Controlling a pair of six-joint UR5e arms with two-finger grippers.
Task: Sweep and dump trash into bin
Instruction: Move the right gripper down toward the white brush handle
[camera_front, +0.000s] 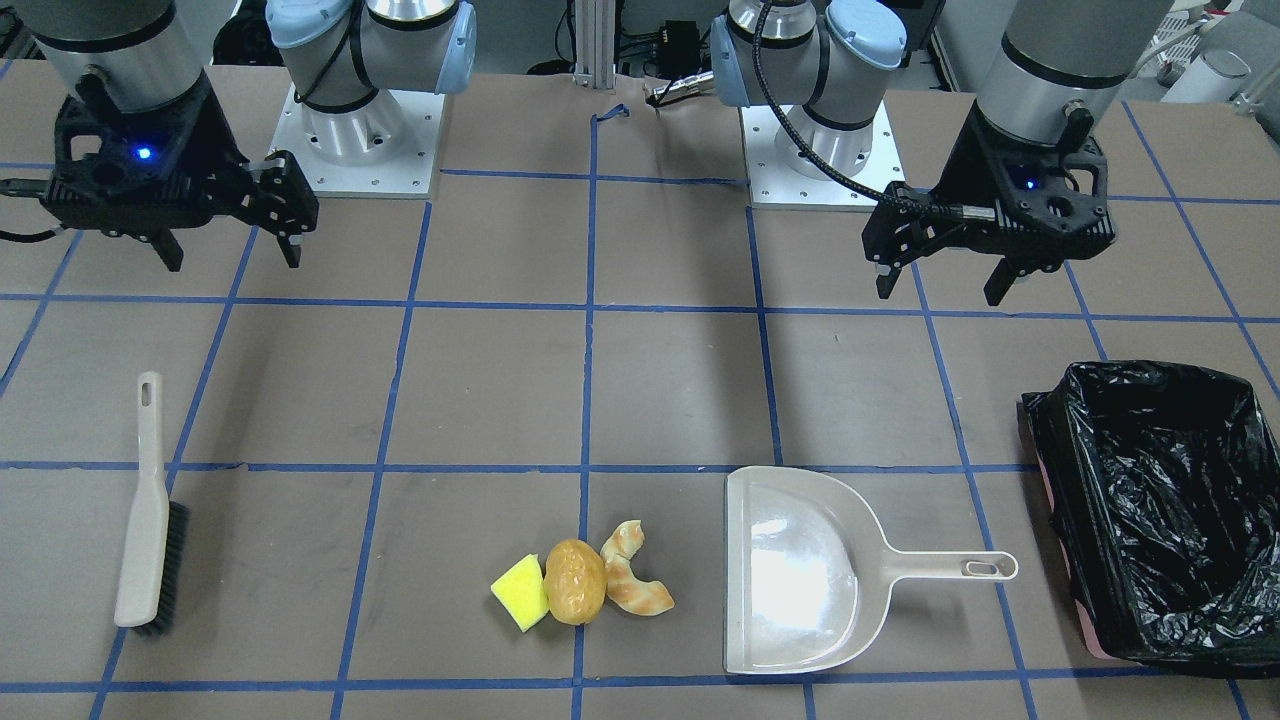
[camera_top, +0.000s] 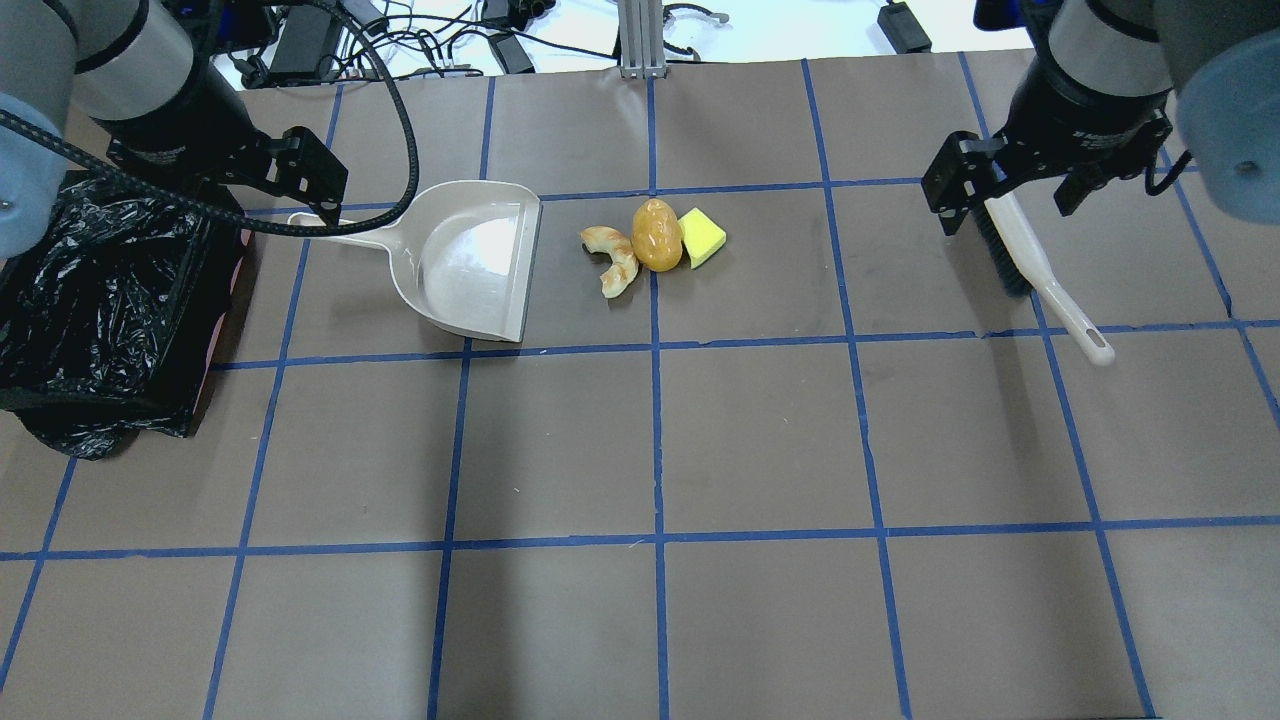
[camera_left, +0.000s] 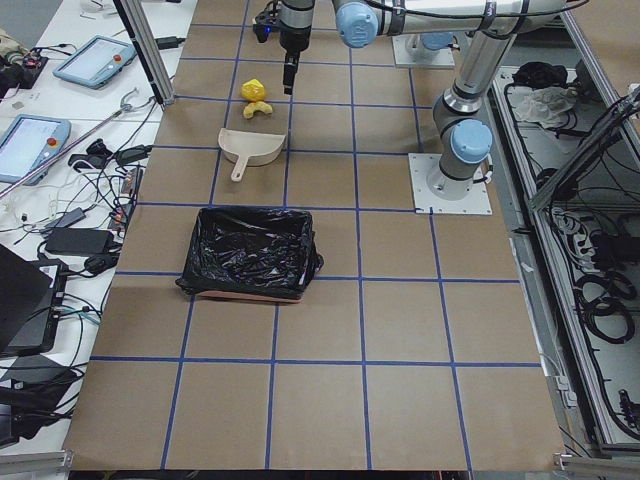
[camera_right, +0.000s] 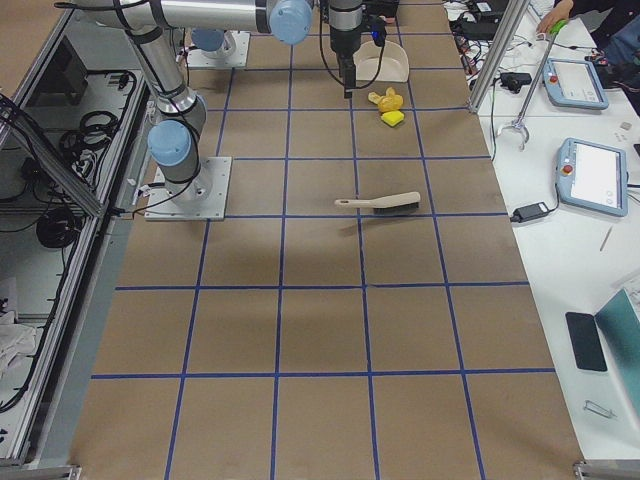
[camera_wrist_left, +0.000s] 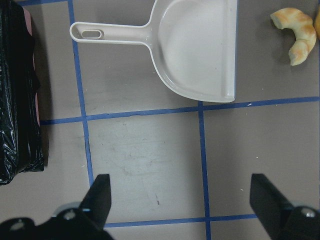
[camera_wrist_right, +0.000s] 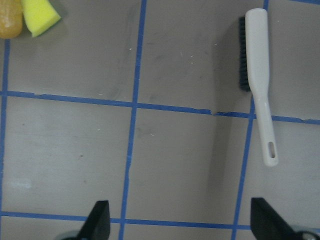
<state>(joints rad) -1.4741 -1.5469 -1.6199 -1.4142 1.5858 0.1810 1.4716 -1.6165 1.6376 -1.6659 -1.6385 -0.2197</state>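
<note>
On the far side of the tabletop (camera_front: 480, 400) from our bases, we see the trash in a tight row: yellow sponge wedge (camera_front: 520, 592), brown potato (camera_front: 574, 582) and pale croissant-like piece (camera_front: 632, 582). The beige dustpan (camera_front: 790, 570) lies just beside the croissant-like piece, mouth toward it, handle pointing at the black-lined bin (camera_front: 1160, 520) at our left end. Our left gripper (camera_front: 940, 293) hangs open and empty over bare tabletop short of the dustpan, and our right gripper (camera_front: 232, 260), also spread wide and empty, hangs short of the hand brush (camera_front: 148, 520), which lies well apart from the sponge wedge.
</note>
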